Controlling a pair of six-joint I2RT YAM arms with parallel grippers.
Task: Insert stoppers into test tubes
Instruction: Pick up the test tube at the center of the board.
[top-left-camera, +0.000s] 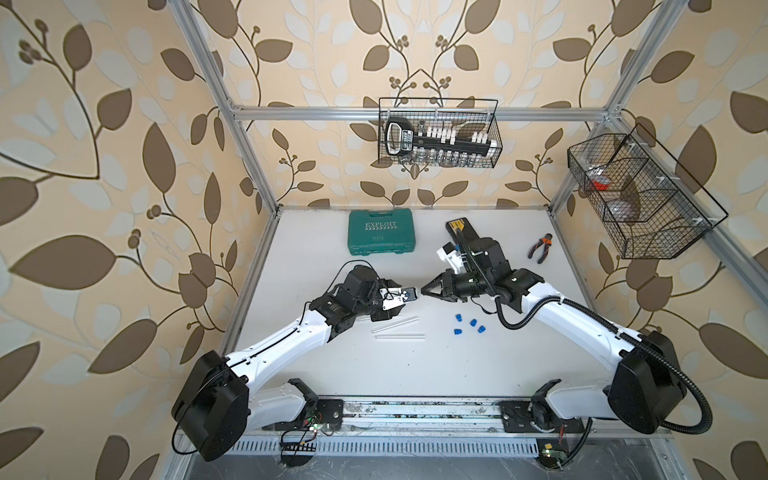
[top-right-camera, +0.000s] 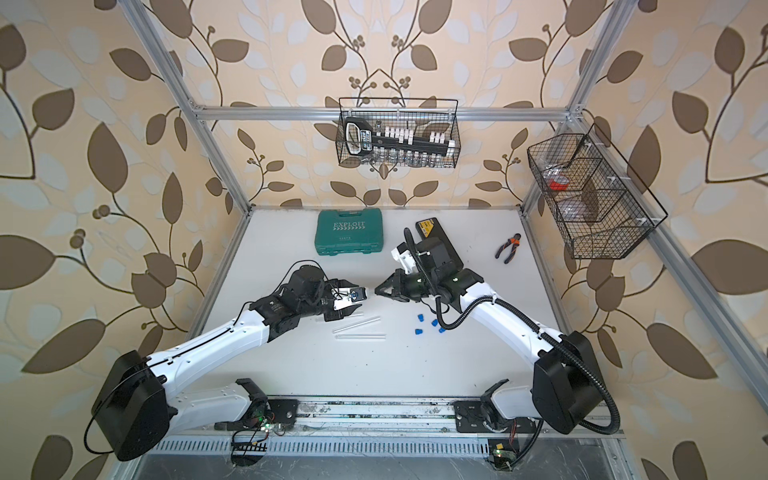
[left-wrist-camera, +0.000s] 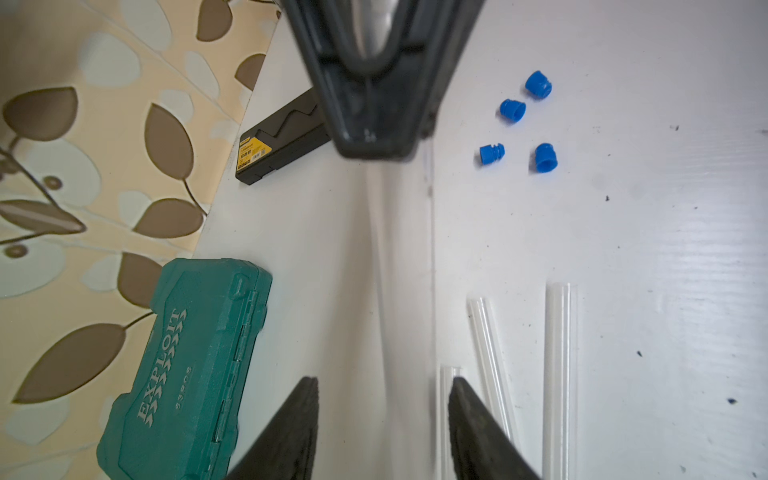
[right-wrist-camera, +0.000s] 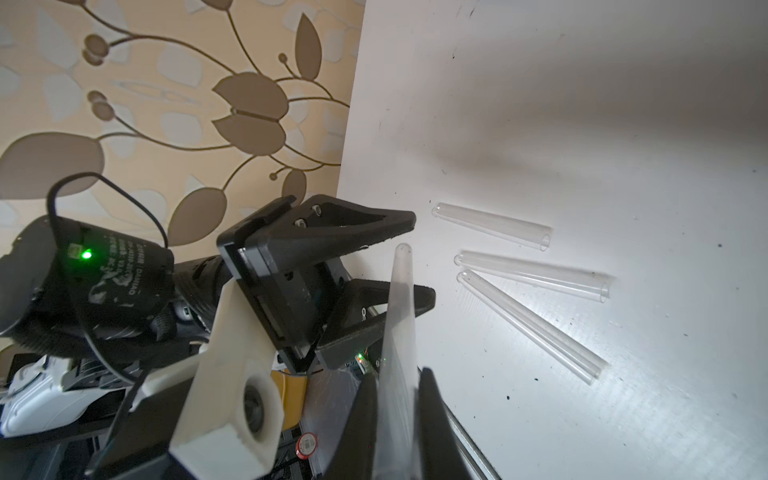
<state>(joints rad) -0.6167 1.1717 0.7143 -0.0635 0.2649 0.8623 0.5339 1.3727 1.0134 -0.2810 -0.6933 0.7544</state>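
Right, looks like a handover: the right gripper (right-wrist-camera: 397, 390) is clamped on one clear test tube (right-wrist-camera: 399, 316), held clear of the table (left-wrist-camera: 665, 249), while the left gripper (right-wrist-camera: 422, 257) has its jaws apart either side of its rounded tip. Three more tubes (right-wrist-camera: 532, 274) lie flat nearby, four blue stoppers (left-wrist-camera: 545, 158) loose near them, none fitted; next, I'd say, the left closes on the tube and the right lets go.
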